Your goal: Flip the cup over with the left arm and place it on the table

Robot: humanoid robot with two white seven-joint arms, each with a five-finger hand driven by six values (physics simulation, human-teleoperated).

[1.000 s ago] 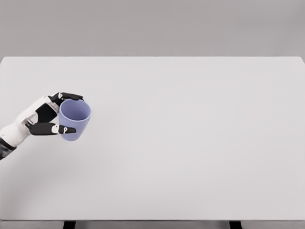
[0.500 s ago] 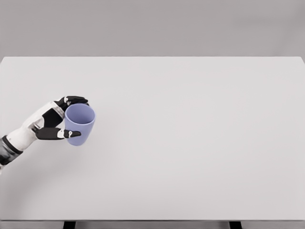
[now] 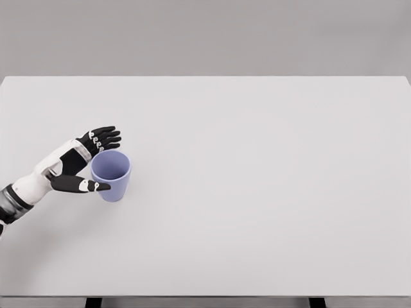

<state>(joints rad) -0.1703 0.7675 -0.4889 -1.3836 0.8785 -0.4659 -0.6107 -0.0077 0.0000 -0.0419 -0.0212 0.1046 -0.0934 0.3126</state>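
One robot hand, the left, reaches in from the lower left over the white surface, fingers spread and holding nothing. Just to its right a lavender cup stands upright, mouth up, thumb beside its wall.

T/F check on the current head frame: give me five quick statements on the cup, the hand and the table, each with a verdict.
1. The cup stands upright with its opening up. True.
2. The cup is red. False: it is light purple-blue.
3. The left hand has its fingers spread beside the cup rather than wrapped around it. True.
4. The right hand is reaching for the cup. False: no right arm is in view.
5. The cup stands at the right end of the table. False: it stands on the left part.
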